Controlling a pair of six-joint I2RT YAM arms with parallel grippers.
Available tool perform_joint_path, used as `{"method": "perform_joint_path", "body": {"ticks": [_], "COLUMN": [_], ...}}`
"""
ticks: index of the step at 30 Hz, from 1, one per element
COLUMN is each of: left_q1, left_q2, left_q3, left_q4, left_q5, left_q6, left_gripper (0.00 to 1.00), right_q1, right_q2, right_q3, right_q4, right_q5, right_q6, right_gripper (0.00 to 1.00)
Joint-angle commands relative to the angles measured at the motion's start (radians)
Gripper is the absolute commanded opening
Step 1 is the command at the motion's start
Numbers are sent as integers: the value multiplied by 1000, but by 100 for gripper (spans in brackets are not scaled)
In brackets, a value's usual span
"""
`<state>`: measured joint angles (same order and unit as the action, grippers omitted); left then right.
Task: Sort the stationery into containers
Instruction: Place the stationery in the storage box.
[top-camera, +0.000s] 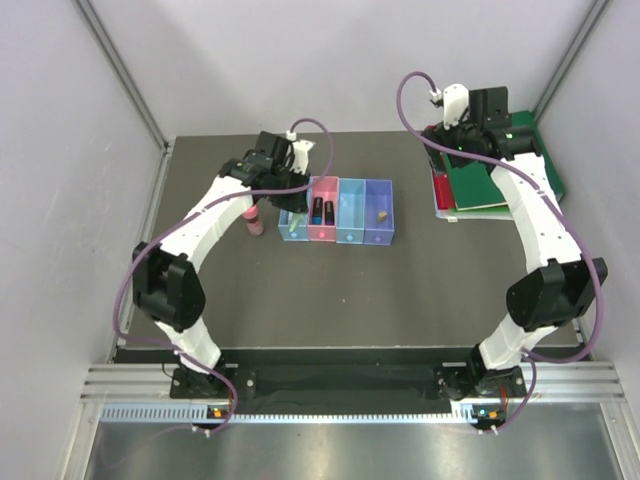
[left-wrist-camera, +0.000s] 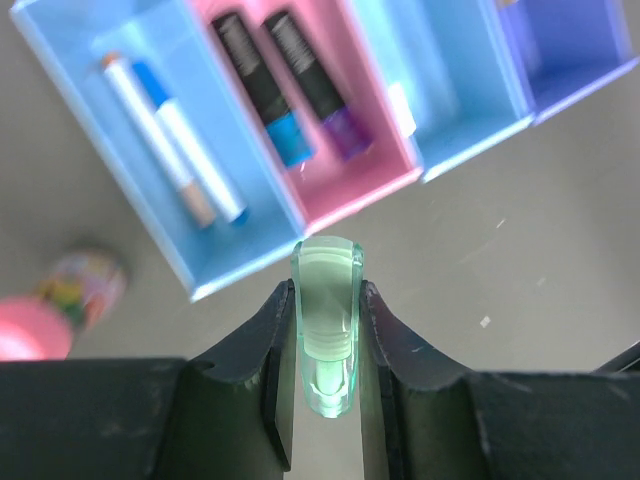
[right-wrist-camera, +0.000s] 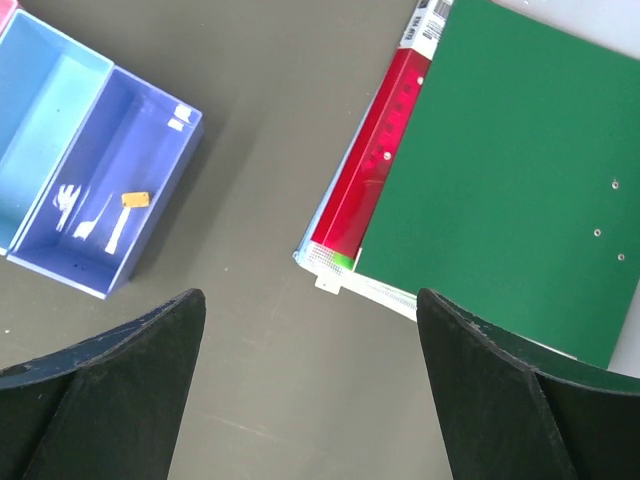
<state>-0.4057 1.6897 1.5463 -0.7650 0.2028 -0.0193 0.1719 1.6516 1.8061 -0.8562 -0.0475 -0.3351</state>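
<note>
The four joined bins (top-camera: 350, 238) stand at the table's middle. My left gripper (left-wrist-camera: 328, 300) is shut on the pale green marker (left-wrist-camera: 328, 300), held just in front of the seam between the first light blue bin (left-wrist-camera: 110, 120) and the pink bin (left-wrist-camera: 395, 175). The first bin holds the thin white-orange pen (left-wrist-camera: 160, 145) and the blue-white pen (left-wrist-camera: 190, 140). The pink bin holds a dark marker (left-wrist-camera: 255, 85) and the purple-black highlighter (left-wrist-camera: 315, 80). The violet-blue bin (right-wrist-camera: 170, 180) holds the tan nub (right-wrist-camera: 135, 199). The pink-capped bottle (top-camera: 254, 221) stands left of the bins. My right gripper (right-wrist-camera: 310, 330) is open and empty.
The green binder (right-wrist-camera: 510, 170) lies on the red folder (right-wrist-camera: 375, 165) at the back right, beside my right gripper. White walls and a metal frame (top-camera: 150, 130) close in the table.
</note>
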Motion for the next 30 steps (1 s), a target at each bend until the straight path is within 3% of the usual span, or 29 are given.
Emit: {"method": "perform_joint_path", "body": {"ticks": [1, 13, 30], "left_q1": [-42, -131, -214], "left_q2": [94, 289, 403], "left_q3": [109, 327, 374], "left_q4": [84, 194, 388], "left_q5": [37, 32, 11], "left_q6": [-91, -195, -317], "left_gripper": [0, 0, 0], "right_q1": [-35, -84, -135], "right_q2": [-49, -91, -139], "right_q3": [-5, -65, -157], "right_q4": [32, 48, 75], "right_q5": [-22, -20, -5], "right_q6": [22, 15, 8], "right_gripper": [87, 87, 87]}}
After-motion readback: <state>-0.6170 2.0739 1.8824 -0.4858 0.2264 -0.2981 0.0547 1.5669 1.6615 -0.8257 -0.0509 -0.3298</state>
